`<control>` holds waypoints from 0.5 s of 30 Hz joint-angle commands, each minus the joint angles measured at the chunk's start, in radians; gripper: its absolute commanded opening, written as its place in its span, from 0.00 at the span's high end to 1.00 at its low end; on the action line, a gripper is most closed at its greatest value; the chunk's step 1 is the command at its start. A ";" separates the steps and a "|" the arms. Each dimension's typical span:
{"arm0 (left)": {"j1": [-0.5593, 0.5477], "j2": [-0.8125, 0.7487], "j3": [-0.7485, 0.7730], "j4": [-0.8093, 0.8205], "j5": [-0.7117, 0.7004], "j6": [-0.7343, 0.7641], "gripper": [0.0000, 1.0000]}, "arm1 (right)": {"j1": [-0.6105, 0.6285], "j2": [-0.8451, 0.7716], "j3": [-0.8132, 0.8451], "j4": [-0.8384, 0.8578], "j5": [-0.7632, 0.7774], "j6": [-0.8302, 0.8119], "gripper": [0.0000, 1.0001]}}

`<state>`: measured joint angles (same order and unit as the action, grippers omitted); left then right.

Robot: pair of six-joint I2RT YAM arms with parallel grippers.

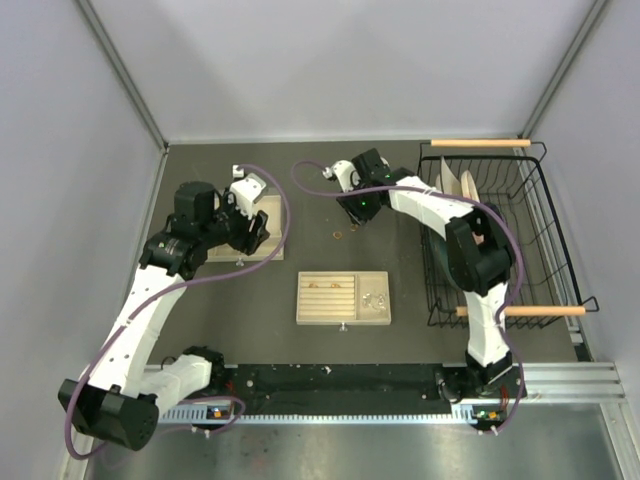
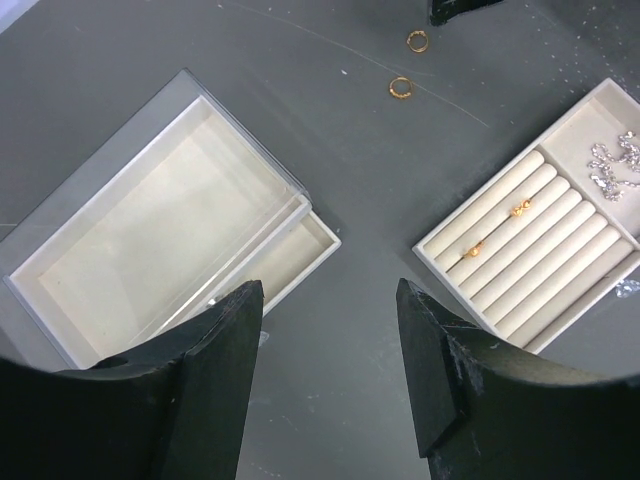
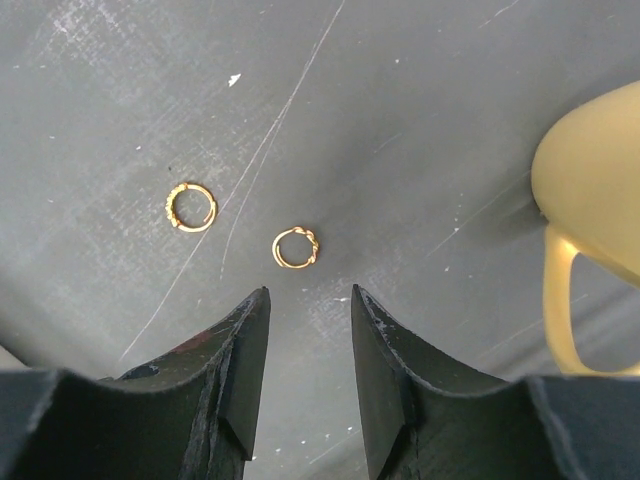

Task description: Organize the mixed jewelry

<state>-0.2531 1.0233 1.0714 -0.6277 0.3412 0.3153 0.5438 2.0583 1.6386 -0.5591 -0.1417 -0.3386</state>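
Observation:
Two small gold rings [image 3: 190,207] [image 3: 295,247] lie loose on the dark table, just ahead of my right gripper [image 3: 308,300], which is open and holds nothing. From above they show as specks [image 1: 338,236] beside that gripper [image 1: 357,212]. The cream slotted jewelry box [image 2: 590,290] holds two gold rings [image 2: 520,208] [image 2: 474,248] in its slots and a silvery glittery cluster [image 2: 615,165] in its side compartment. My left gripper [image 2: 329,290] hovers open over a shallow cream tray [image 2: 170,220] with a clear lid.
A yellow mug [image 3: 590,190] stands close to the right of my right gripper. A black wire basket [image 1: 540,240] with wooden handles holds plates at the right. The jewelry box [image 1: 343,298] sits mid-table, the lidded tray [image 1: 275,225] at the left.

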 commanded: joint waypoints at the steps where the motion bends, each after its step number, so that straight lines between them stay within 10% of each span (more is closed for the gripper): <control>1: 0.009 -0.003 -0.013 0.048 0.038 -0.004 0.38 | 0.018 0.042 0.046 0.036 0.014 0.026 0.62; 15: 0.014 -0.003 -0.027 0.057 0.050 -0.002 0.39 | 0.016 0.098 0.082 0.045 0.034 0.058 0.67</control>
<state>-0.2451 1.0237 1.0527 -0.6235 0.3630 0.3153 0.5529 2.1380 1.6543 -0.5526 -0.1196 -0.3004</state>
